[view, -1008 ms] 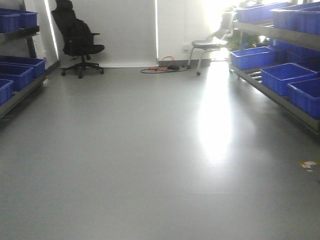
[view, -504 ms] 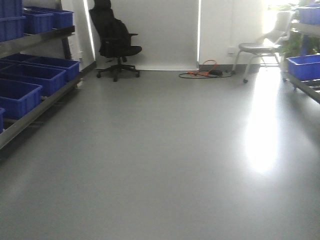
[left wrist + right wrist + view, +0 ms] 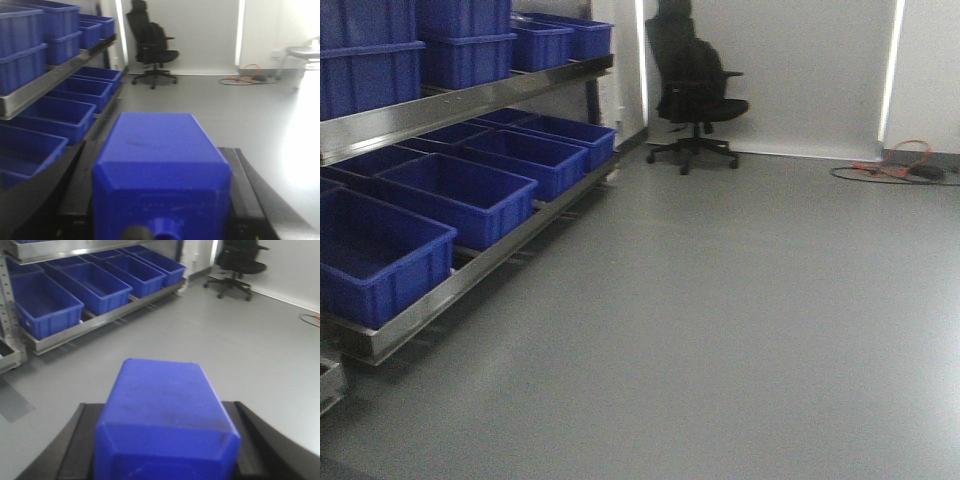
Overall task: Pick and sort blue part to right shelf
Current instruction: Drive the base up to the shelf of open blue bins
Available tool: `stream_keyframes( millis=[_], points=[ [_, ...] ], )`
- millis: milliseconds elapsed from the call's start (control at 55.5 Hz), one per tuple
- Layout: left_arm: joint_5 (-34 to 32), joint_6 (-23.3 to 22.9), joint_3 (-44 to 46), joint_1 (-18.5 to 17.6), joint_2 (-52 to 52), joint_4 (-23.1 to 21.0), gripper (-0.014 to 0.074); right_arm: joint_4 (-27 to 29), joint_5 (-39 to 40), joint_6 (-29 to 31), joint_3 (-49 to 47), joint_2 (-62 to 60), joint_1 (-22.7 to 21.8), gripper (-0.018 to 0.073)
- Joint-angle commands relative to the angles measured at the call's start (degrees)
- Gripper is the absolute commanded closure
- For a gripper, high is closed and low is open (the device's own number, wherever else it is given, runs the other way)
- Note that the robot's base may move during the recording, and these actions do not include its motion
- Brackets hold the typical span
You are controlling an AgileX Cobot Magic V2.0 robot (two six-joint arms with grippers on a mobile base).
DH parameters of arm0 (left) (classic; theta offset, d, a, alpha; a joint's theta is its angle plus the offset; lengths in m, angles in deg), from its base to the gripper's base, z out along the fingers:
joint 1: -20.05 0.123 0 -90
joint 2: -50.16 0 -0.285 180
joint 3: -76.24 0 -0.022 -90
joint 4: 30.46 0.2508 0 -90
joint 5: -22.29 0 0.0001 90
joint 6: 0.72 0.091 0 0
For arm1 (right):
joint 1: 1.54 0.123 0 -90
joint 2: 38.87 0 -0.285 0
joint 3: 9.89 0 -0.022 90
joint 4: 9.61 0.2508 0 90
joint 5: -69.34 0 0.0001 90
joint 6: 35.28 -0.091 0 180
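Observation:
In the left wrist view a blue part (image 3: 160,135), a blocky box with a small round stub at its near end, sits between the black fingers (image 3: 77,180) of my left gripper (image 3: 160,150), which is shut on it. The right wrist view shows a second blue part (image 3: 165,390), a plain blue block, gripped the same way by my right gripper (image 3: 162,405), with black fingers (image 3: 250,435) tight on both sides. Both are carried above the grey floor. The right shelf is out of view. Neither gripper appears in the front view.
A metal rack (image 3: 480,100) with several blue bins (image 3: 470,195) runs along the left. A black office chair (image 3: 695,80) stands at the far wall, with orange cables (image 3: 900,165) on the floor to its right. Open grey floor (image 3: 750,320) lies ahead.
The front view has swung left: the shelf on the right side and the grey chair have left the frame, the left rack now fills the left side, and the black chair has shifted right.

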State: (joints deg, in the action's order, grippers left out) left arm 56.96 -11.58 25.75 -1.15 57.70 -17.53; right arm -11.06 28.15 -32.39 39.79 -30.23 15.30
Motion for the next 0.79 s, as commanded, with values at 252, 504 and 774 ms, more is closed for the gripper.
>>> stream_keyframes(
  millis=[252, 504, 774],
  points=[
    [-5.4, -0.4, 1.5, -0.4, -0.5, 0.4, 0.0335, -0.3, 5.1, -0.1, -1.6, 1.3, -0.4, 0.0363],
    [-5.4, -0.4, 1.5, -0.4, -0.5, 0.4, 0.0335, -0.3, 5.1, -0.1, -1.6, 1.3, -0.4, 0.0363],
    [-5.4, -0.4, 1.5, -0.4, -0.5, 0.4, 0.0335, -0.3, 5.1, -0.1, -1.6, 1.3, -0.4, 0.0363]
  ],
)
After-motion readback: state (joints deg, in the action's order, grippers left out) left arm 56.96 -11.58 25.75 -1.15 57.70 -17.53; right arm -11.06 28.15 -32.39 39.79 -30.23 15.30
